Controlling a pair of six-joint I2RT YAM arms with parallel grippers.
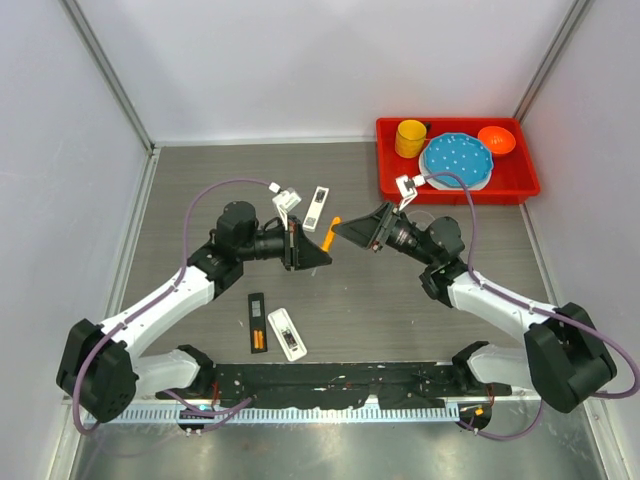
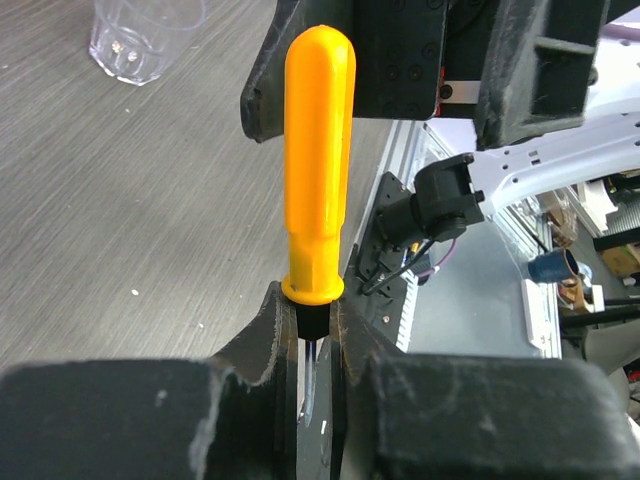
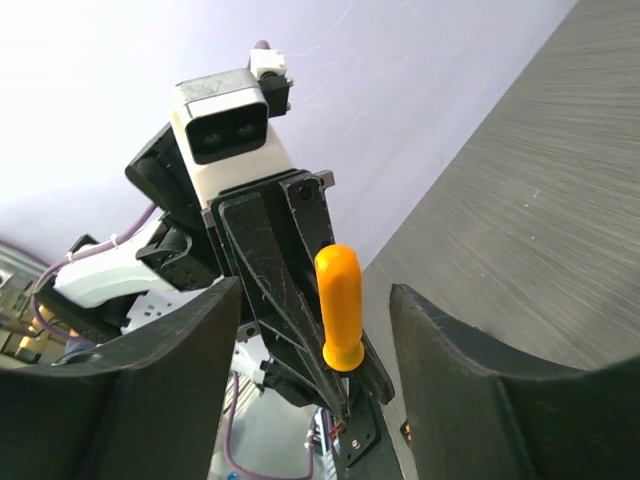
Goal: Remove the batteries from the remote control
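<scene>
Currently my left gripper (image 2: 318, 335) clenches the screwdriver (image 2: 318, 150) by its shaft; my right gripper (image 1: 344, 231) gapes, released, near its handle.

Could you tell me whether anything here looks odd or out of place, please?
The left hand grips the screwdriver by its metal shaft, orange handle pointing at the open right hand: backwards for use.

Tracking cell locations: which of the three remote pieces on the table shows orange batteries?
The black piece, left of the near white remote: orange batteries lie in its near end. The far white remote shows no orange either.
</scene>
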